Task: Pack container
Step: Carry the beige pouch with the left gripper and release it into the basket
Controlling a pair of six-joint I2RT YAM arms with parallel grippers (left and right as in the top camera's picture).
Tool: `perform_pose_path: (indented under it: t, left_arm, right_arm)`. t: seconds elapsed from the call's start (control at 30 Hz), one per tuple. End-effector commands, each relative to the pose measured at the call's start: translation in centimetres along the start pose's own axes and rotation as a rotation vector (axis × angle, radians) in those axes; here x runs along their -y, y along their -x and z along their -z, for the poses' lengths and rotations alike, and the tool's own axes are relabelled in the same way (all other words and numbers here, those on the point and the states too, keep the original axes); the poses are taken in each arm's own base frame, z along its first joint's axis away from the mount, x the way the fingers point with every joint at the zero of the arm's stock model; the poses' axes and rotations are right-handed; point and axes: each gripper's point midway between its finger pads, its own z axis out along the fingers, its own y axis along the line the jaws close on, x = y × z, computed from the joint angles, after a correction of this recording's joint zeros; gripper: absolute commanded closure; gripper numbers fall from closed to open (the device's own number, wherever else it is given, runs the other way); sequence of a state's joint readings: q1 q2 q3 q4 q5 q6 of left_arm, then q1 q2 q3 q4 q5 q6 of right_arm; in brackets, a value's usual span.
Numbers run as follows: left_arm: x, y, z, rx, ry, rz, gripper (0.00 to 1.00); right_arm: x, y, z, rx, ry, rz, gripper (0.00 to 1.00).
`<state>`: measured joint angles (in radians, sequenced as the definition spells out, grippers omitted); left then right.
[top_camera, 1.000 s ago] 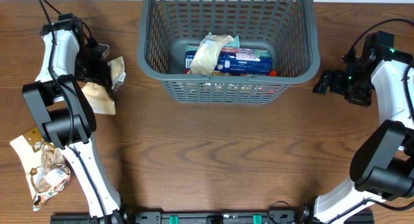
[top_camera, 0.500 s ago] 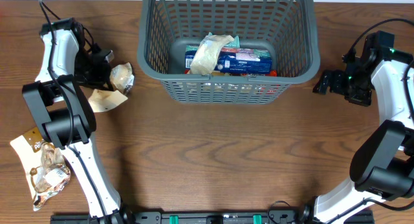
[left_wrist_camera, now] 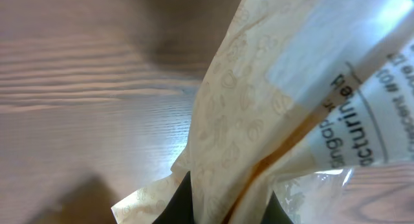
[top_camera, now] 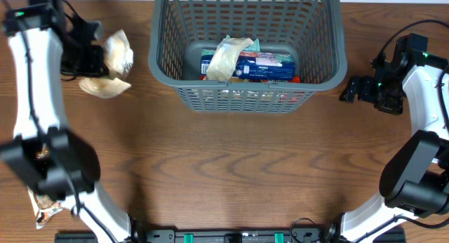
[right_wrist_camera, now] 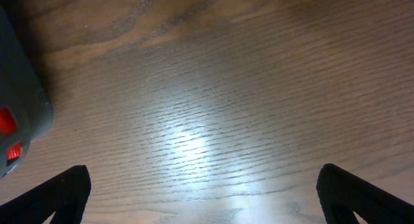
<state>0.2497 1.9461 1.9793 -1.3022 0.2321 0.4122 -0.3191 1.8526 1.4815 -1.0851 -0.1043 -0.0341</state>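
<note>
The grey-blue basket [top_camera: 247,46] stands at the back centre and holds a blue packet [top_camera: 263,65], a cream packet [top_camera: 228,57] and red items. My left gripper [top_camera: 95,58] is shut on a cream snack packet [top_camera: 116,55], held raised left of the basket. The packet fills the left wrist view [left_wrist_camera: 278,114], pinched between the dark fingers. My right gripper [top_camera: 349,90] is open and empty over the table right of the basket; its fingertips show wide apart in the right wrist view [right_wrist_camera: 204,188].
At the front left lies a cream snack bag with a clear window, partly hidden by the left arm. The basket's corner [right_wrist_camera: 19,114] shows in the right wrist view.
My left gripper has lifted the cream packet off the table and moved it up and toward the back, near the basket's left wall. The right arm has not moved.
</note>
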Motion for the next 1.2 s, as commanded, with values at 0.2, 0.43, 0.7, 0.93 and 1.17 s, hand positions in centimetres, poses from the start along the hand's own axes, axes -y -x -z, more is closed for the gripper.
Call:
perform_pose_path:
  t: [0.2, 0.43, 0.7, 0.93, 1.17]
  left_arm:
    - [7.5, 2.4, 15.4, 0.476, 0.091, -0.215, 0.94]
    - [18.1, 5.0, 22.9, 0.823, 0.093, -0.633, 0.94]
    - [29.6, 8.0, 20.4, 0.937, 0.051, -1.092, 0.94]
    - [34.9, 11.3, 9.5, 0.818, 0.012, -1.299, 0.94]
    - [35.7, 10.8, -2.6, 0.578, -0.109, -1.305, 0.83]
  right_arm:
    - [-0.4, -0.2, -0.1, -0.005, 0.009, 0.020, 0.01]
    - [-0.4, -0.2, -0.1, -0.006, 0.009, 0.020, 0.01]
    - [-0.4, -0.2, -0.1, -0.007, 0.009, 0.020, 0.01]
    - [-0.5, -0.2, -0.1, -0.007, 0.009, 0.020, 0.01]
    - [-0.5, -0.3, -0.1, -0.010, 0.010, 0.019, 0.01]
